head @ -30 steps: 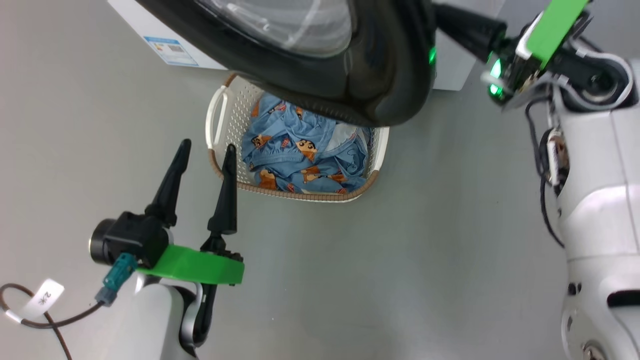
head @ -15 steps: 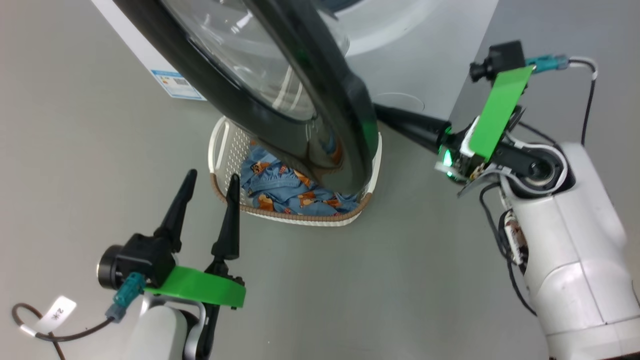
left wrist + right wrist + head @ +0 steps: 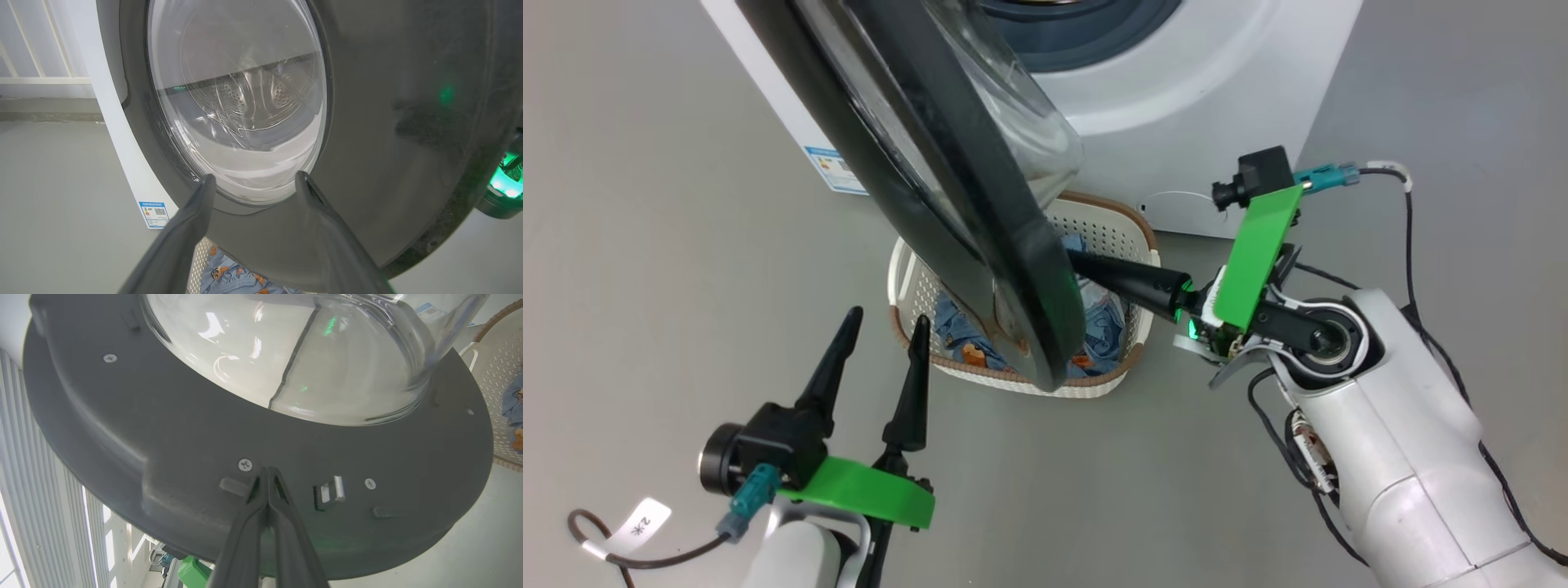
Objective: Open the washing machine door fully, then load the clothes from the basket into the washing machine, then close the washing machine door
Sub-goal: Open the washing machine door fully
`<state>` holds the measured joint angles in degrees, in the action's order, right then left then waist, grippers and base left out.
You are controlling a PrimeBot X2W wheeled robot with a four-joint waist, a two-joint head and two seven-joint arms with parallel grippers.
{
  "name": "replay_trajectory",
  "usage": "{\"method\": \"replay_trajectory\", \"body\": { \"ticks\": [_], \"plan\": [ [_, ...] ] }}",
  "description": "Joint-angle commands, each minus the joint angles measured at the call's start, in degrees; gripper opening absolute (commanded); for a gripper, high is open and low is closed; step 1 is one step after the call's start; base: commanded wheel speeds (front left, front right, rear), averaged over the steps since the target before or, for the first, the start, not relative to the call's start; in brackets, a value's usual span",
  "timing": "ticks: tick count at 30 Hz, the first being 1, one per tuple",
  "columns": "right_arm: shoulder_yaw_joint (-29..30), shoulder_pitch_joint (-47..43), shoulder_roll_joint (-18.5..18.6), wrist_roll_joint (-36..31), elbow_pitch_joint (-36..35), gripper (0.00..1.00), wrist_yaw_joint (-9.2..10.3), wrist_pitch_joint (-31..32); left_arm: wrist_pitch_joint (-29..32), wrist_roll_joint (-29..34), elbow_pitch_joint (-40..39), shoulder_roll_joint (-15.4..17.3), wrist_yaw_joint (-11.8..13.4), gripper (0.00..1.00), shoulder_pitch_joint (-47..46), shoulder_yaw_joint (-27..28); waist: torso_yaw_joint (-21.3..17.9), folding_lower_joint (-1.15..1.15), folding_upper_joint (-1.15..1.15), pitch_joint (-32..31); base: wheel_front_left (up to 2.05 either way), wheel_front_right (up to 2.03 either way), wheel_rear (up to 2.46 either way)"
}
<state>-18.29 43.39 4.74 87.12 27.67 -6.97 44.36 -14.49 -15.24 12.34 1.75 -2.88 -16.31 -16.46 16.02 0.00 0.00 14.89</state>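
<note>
Right wrist view, right gripper (image 3: pixel 267 471) against door (image 3: pixel 179 428)

Black washing machine door (image 3: pixel 1013 269) half-open above basket (image 3: pixel 1111 237) of blue clothes (image 3: pixel 952 322)

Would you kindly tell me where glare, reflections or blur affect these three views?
Head view: the glossy washing machine door shows an orange-brown reflection near its lower edge. Left wrist view: the drum looks warped through the glass window, and the left gripper is soft. Right wrist view: white highlights on the glass; daylight at the left is blown out.
</note>
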Motion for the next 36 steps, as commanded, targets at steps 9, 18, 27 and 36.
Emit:
{"method": "replay_trajectory", "body": {
  "ticks": [9, 18, 27, 36],
  "plan": [
    [-6.3, -0.9, -1.9, 3.8, 0.1, 0.0, -0.52, -3.1, -0.5, 0.0, -0.7, 1.1, -0.2, 1.0, 1.5, 0.9, 1.6, 0.0, 0.0, -1.6, 0.0, 0.0, 0.0],
    [-6.1, -1.2, -1.8, 4.7, 1.5, 0.0, -0.52, -5.7, -0.5, 0.2, -0.6, 1.1, -0.1, 1.0, 2.2, 1.1, 0.9, 0.0, 0.0, -2.3, 0.0, 0.0, 0.0],
    [-0.7, -5.7, 1.2, 4.0, -4.4, 0.0, -0.52, -14.0, -0.5, 0.6, -0.7, 1.1, 0.1, 1.0, 2.9, 2.4, -1.3, 0.0, 0.0, -2.9, 0.0, 0.0, 0.0],
    [4.4, -16.6, 4.8, 0.2, -16.5, 0.0, -0.52, -24.5, -0.5, 1.8, -0.5, 1.1, -0.5, 1.0, 3.0, 4.0, -4.1, 0.0, 0.0, -3.5, 0.0, 0.0, 0.0]
  ]
}}
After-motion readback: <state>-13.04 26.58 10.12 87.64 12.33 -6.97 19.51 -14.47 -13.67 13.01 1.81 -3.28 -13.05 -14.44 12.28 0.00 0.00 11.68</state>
